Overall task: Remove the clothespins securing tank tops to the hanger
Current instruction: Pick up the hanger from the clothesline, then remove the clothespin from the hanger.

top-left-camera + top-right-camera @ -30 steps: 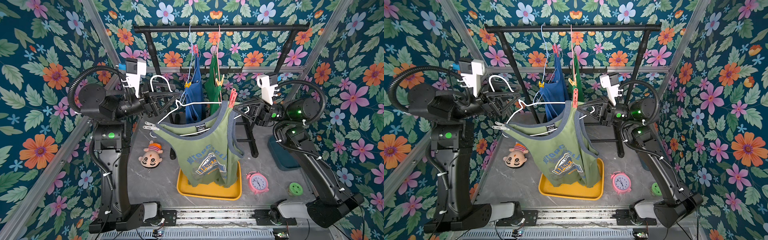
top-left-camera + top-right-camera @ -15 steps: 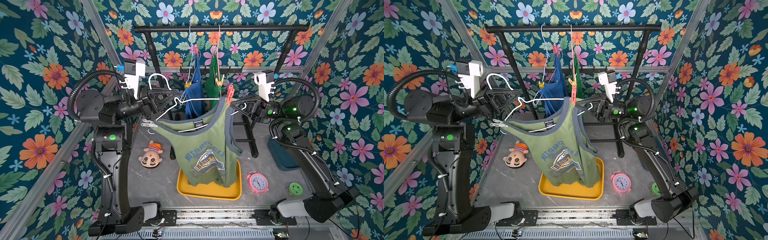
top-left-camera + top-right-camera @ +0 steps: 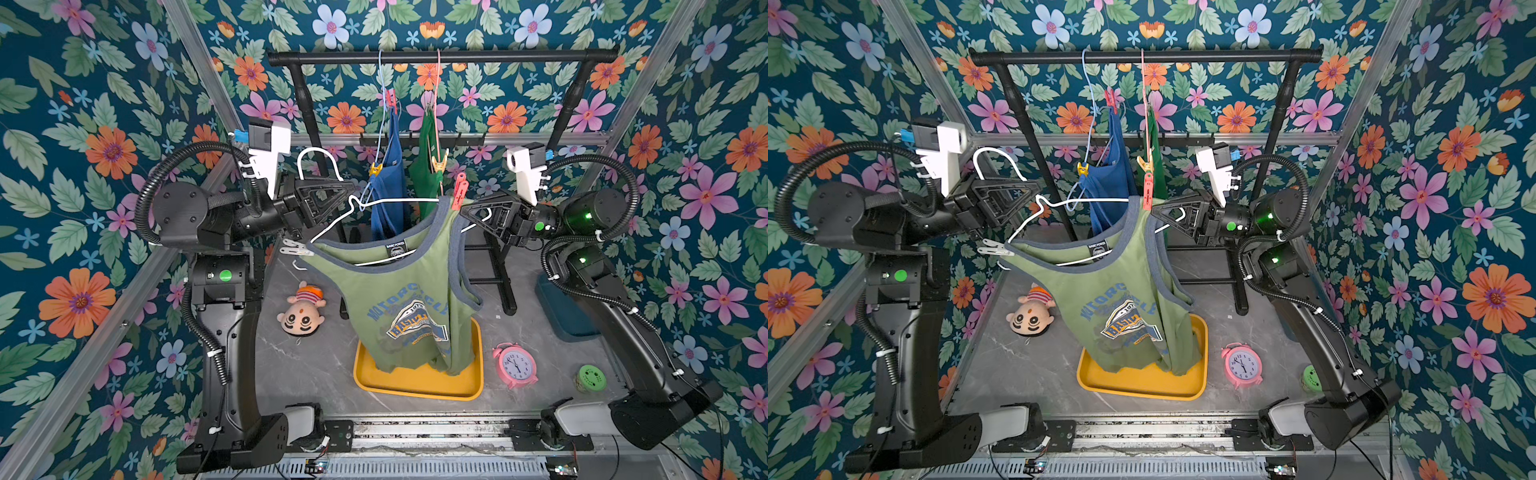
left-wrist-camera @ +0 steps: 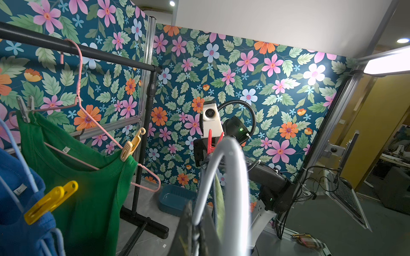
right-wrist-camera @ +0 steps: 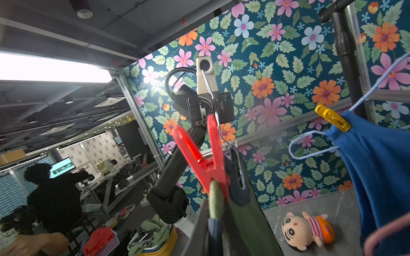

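Since one second earlier, the left gripper [image 3: 350,195] had closed on the twisted neck of the white wire hanger [image 3: 403,200] and shifted slightly left. Its jaws stood clamped on that wire just below the hook, as both top views and the left wrist view showed. The hanger was carried between the two arms, its hook well apart from the black metal rail [image 3: 440,56].

The right gripper [image 3: 462,210] was at the hanger's opposite shoulder. Its jaws stood narrow about the wire end and the grey-trimmed strap of the olive tank top [image 3: 399,299]. Whether they pinched these or merely enclosed them could not be told.

A red plastic clothespin [image 3: 459,190] stood upright on that strap, just beside the right gripper's tips, biting the fabric. A pale clothespin [image 3: 296,248] was clipped at the other shoulder, below the left gripper. The olive tank top's hem hung over a yellow plastic tray [image 3: 415,388].

On the rail behind hung a plain blue tank top [image 3: 388,199] carrying a yellow clothespin [image 3: 375,169], with a second red clothespin [image 3: 390,99] higher up. Beside it hung a bright green tank top [image 3: 424,170] with a second yellow clothespin [image 3: 439,160].
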